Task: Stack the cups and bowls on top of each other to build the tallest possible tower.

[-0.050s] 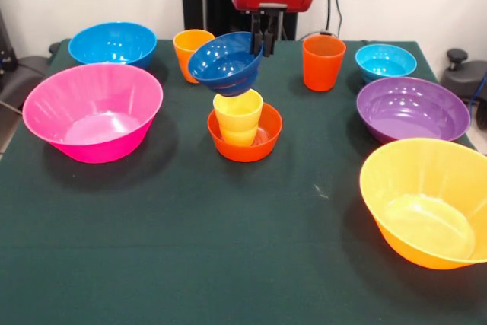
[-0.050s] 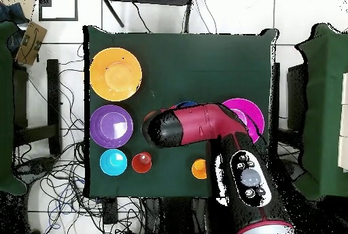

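Dark blue bowl [image 1: 224, 62] hung tilted in the gripper [image 1: 263, 38] — fingers clamped on its rim at the far right side, opening facing the front-left. Its base sat just above, maybe touching, the yellow cup [image 1: 238, 116]; contact couldn't be told. The yellow cup stood upright inside the small orange-red bowl [image 1: 245, 136] near the table's middle.

Outward from there: light orange cup [image 1: 191, 52] stood just behind-left of the held bowl, red-orange cup [image 1: 323, 62] to the right, both upright on the green table [image 1: 228, 249]. Cyan bowl [image 1: 386, 62] sat further right at the far edge, purple bowl [image 1: 412, 108] just in front of it. Medium blue bowl [image 1: 113, 43] was at the far left, the large pink bowl [image 1: 93, 110] in front of it. Yellow-orange bowl [image 1: 430, 199] sat at the near right — well apart from the stack.

From overhead the red arm [image 2: 197, 126] covered the stack; only a sliver of dark blue showed at its edge.
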### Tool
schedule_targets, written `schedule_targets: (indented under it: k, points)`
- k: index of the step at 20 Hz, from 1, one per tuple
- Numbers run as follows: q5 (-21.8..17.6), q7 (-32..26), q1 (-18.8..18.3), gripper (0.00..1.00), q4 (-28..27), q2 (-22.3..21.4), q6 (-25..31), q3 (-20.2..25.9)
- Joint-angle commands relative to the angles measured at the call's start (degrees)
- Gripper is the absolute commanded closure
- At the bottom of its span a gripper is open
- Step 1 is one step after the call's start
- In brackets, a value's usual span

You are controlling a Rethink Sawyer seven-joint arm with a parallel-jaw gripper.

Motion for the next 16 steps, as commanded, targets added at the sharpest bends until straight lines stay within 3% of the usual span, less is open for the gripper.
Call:
schedule_targets:
  k: [1,16]
  points:
    - [-1.8,3.6,1.6,1.0,2.6,2.1,-4.5,-0.1]
    - [-2.3,4.9,2.2,1.0,2.8,3.7,-12.2,-0.7]
